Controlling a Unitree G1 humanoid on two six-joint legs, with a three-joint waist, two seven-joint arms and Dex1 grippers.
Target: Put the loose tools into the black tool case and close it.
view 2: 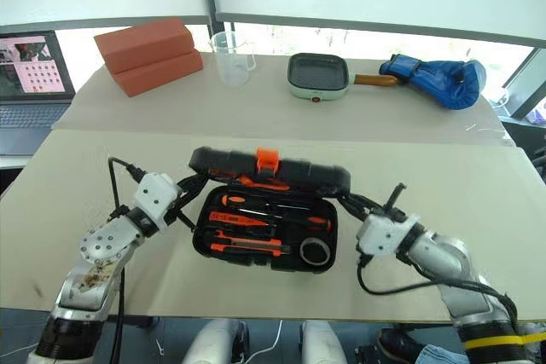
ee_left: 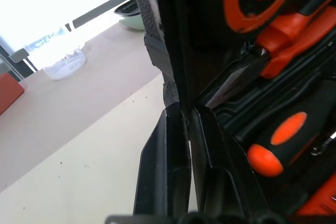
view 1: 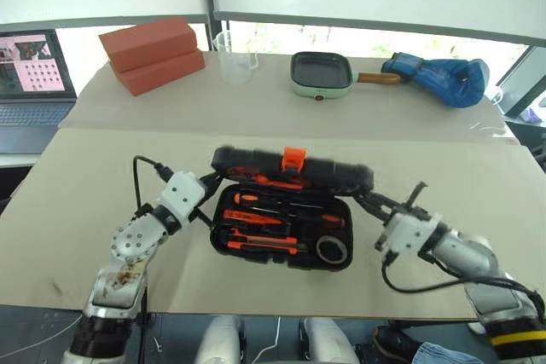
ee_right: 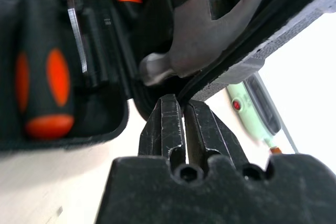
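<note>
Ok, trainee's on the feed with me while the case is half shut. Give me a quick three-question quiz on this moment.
1. True or false: the lid of the black tool case is fully shut.
2. Where do the left gripper and right gripper sit? A) both on the latch B) one at each end of the lid C) both on the table
3. What lies in the case's corner nearest the right gripper?

Key:
1. False: the lid is partly raised, and the tools inside show.
2. B, both with fingers shut on the lid's edge.
3. The black-and-orange screwdriver handle.
</note>
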